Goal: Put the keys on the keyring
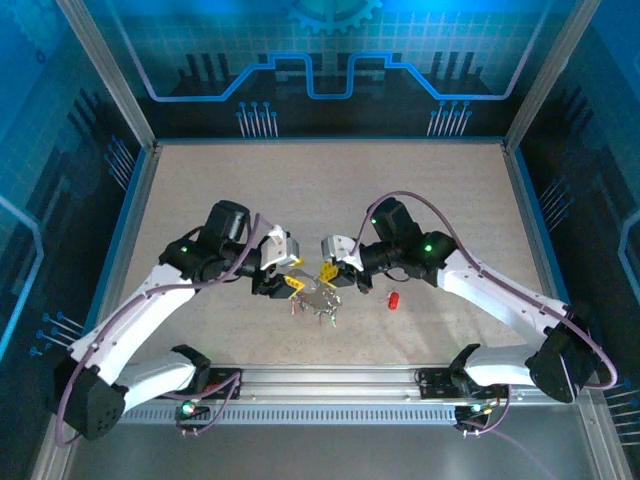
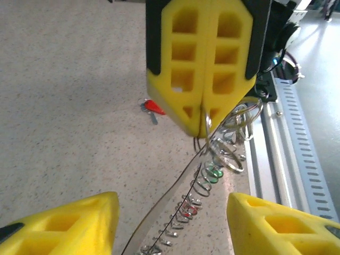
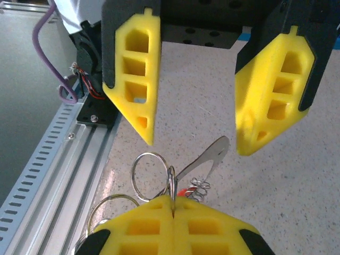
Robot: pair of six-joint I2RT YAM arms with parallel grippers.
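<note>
Facing each other over the near middle of the table [image 1: 330, 190], the left gripper [image 1: 291, 283] and the right gripper [image 1: 328, 272] are seen almost tip to tip.

The right gripper is closed. In the left wrist view its 2 yellow fingers [image 2: 204, 64] are pressed flat together. The keyring [image 2: 178, 180], a thin dark band, is pinched at their tips and runs down and to the left from there.

The left gripper is open. Its fingers [image 3: 135, 79] are spread wide in the right wrist view, and nothing is held between them. They are placed on either side of the bunch, with no contact that can be made out.

Several keys [image 2: 199, 186] are strung below the pinch on small silvery wire rings. 1 green head [image 2: 213, 173] and 1 red head [image 2: 191, 210] can be picked out among them. Whether the bunch rests on the table or hangs clear of it cannot be told. From above, the keyring [image 1: 318, 298] is found just on the near side of both gripper tips.

1 plain red key [image 1: 393, 299] is seen lying on the table by itself, to the right of the bunch and apart from it, beside the right arm. A slotted metal rail [image 1: 330, 380] is fixed along the near edge of the table, between the 2 arm bases.
</note>
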